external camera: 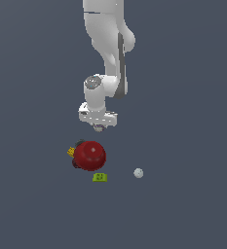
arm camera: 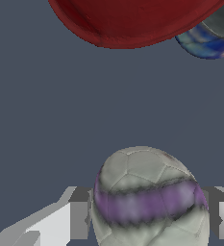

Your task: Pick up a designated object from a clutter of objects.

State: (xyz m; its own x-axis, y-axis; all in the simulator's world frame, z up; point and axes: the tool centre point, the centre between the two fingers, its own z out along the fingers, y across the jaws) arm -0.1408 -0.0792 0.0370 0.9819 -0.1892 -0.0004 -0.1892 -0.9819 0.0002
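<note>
In the exterior view the white arm (external camera: 107, 44) is seen coming down from the top edge, its wrist turned so that the gripper (external camera: 99, 128) points straight down above the grey table (external camera: 183, 204). The gripper is held clear of the table, above and slightly towards the exterior view's right of the clutter.

Going from the exterior view's left: a small yellow bit (external camera: 71, 152) is pressed against the side of the large glossy red bowl (external camera: 90, 155), with a dark object partly hidden behind the bowl. Just in front of the bowl a small lime-green block (external camera: 100, 177) lies on the table. Further to the exterior view's right, well apart from the bowl, a plain pale ball (external camera: 138, 172) rests alone.

The designated ball (external camera: 99, 128) is seen only as a small grey spot under the gripper in the exterior view, lifted off the table. In the wrist view the same ball (arm camera: 149, 199) is shown large between the two fingers (arm camera: 68, 221), which are clamped on its opposite sides. The ball is round, so no long axis can be given; its purple band is seen running across it from one finger towards the other, slightly bowed. Beyond it the red bowl (arm camera: 132, 21) and a dark object with blue streaks (arm camera: 209, 38) are seen on the table.
</note>
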